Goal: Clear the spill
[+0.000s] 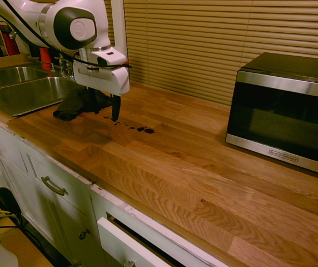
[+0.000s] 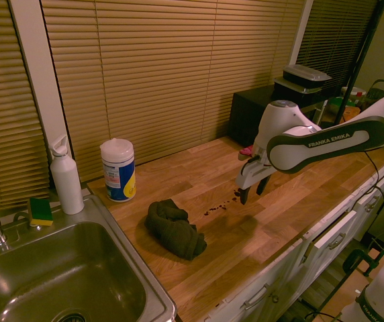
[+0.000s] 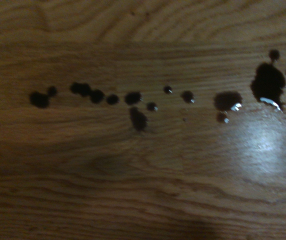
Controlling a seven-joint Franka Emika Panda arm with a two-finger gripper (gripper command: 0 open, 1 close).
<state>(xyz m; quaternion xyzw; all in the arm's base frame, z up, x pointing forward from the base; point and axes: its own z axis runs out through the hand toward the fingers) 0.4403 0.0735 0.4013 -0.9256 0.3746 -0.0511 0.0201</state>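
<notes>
The spill [image 1: 142, 129] is a short trail of small dark droplets on the wooden counter, between the dark crumpled cloth [image 1: 71, 105] and the microwave. In the second exterior view the spill [image 2: 220, 207] runs from the cloth [image 2: 174, 229] toward my gripper [image 2: 251, 191]. My gripper [image 1: 105, 109] hangs open just above the counter by the trail, fingers pointing down with nothing between them. The wrist view looks straight down on the spill [image 3: 133, 98], with larger wet blotches at one end.
A steel sink [image 1: 28, 93] lies beyond the cloth. A microwave [image 1: 286, 111] stands at the other end of the counter. A wipes canister [image 2: 118, 169], a white bottle [image 2: 66, 178] and a sponge [image 2: 41, 211] stand by the blinds.
</notes>
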